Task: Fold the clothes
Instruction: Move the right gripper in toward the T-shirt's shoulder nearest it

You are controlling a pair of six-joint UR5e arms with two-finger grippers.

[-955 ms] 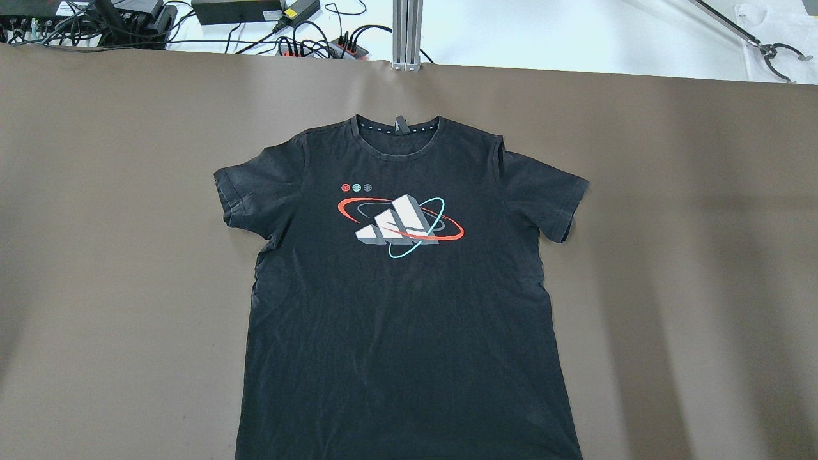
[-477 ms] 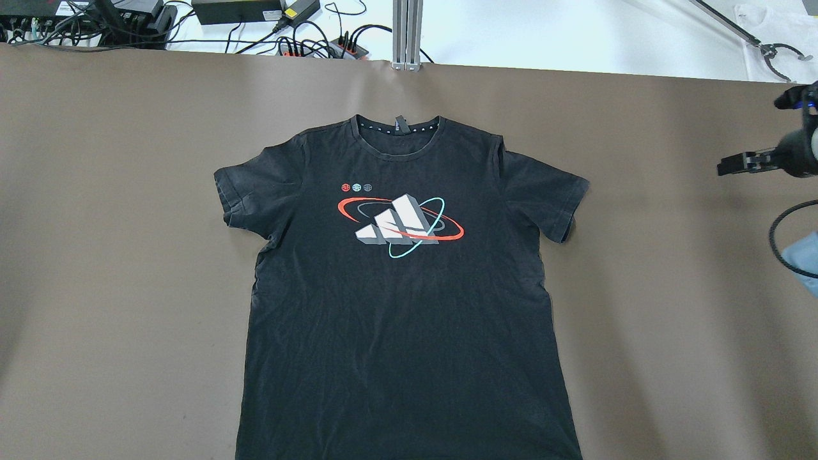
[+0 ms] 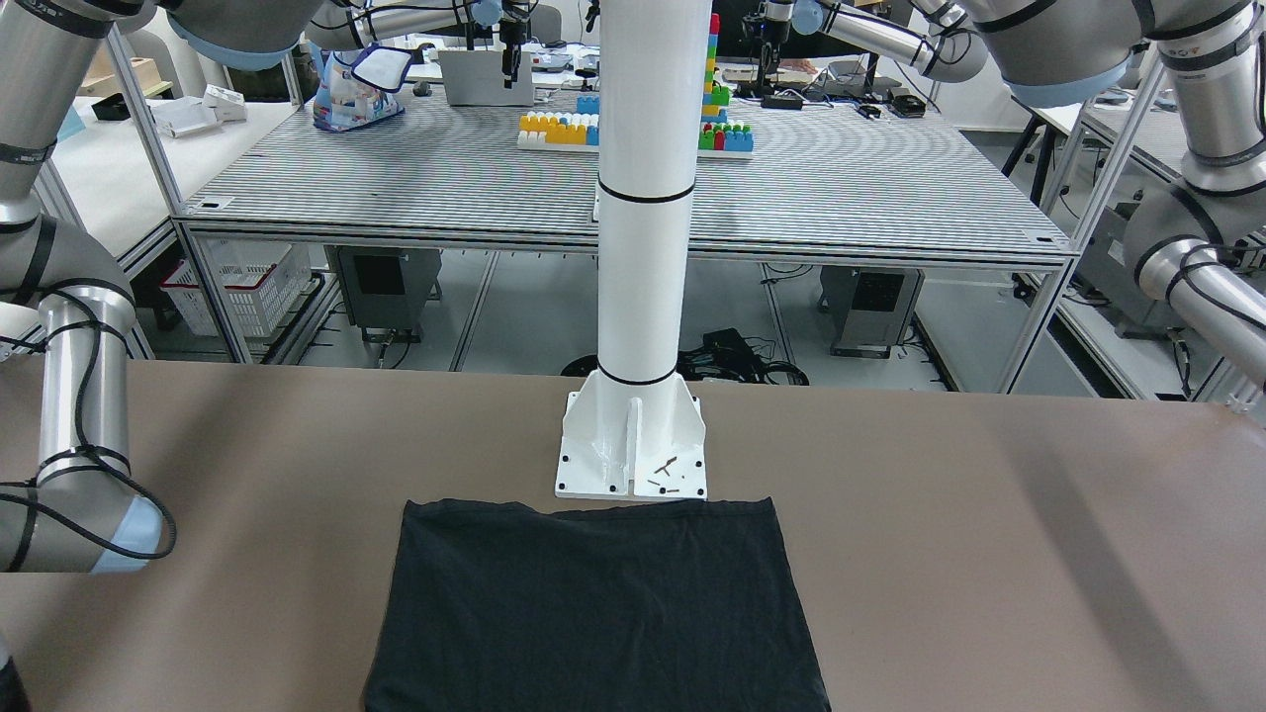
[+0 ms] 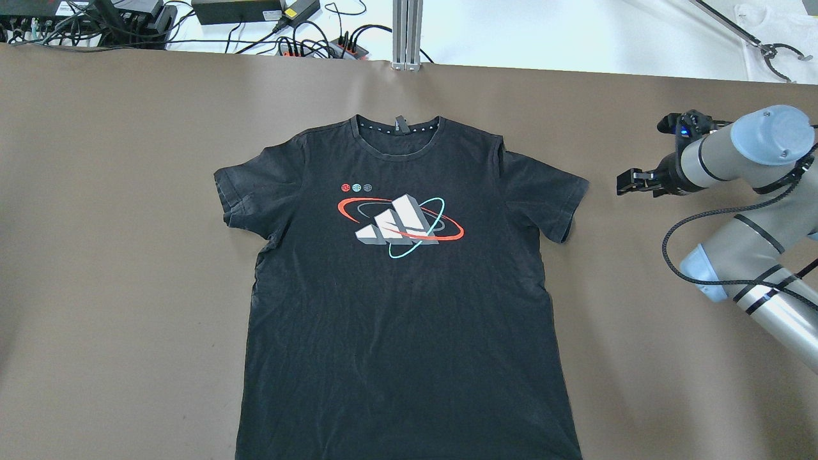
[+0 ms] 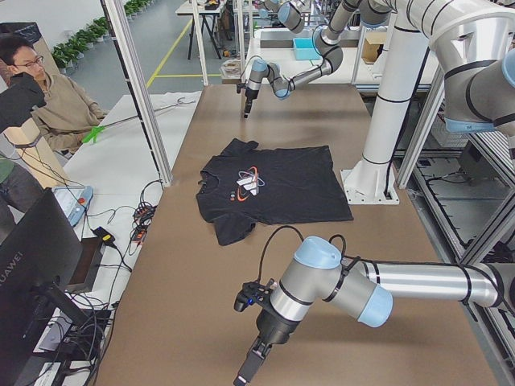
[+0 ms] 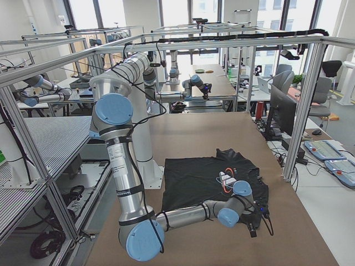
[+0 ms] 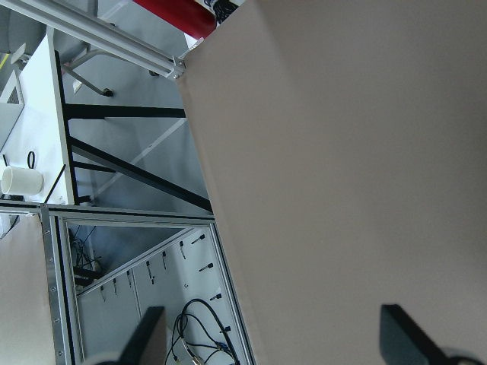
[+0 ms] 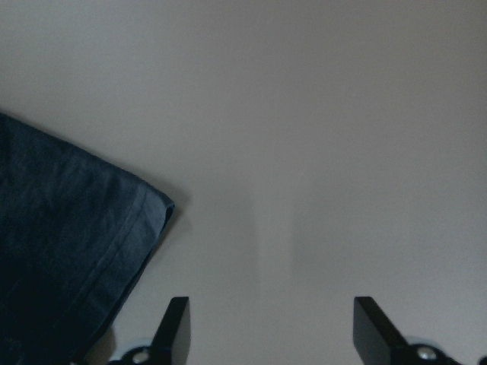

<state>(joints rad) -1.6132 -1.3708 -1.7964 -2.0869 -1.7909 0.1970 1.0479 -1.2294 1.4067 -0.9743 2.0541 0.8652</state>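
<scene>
Black T-shirt [image 4: 402, 319] lies flat on the table [image 4: 128, 191], right gripper [image 4: 623, 183] open near its sleeve [image 4: 549, 198], left gripper [image 7: 274, 334] open by the table's edge

A black short-sleeved knit T-shirt [image 4: 402, 319] lies flat and face up on the brown table cover [image 4: 115, 255], collar toward the far edge, its bottom hem cut off by the frame. A white, red and teal chest print [image 4: 399, 223] shows. The silver right arm with pale blue joint caps [image 4: 754, 153] enters from the right. Its black right gripper [image 4: 621, 183] points at the nearer sleeve, near it but apart, seemingly hovering above the cover.
</scene>
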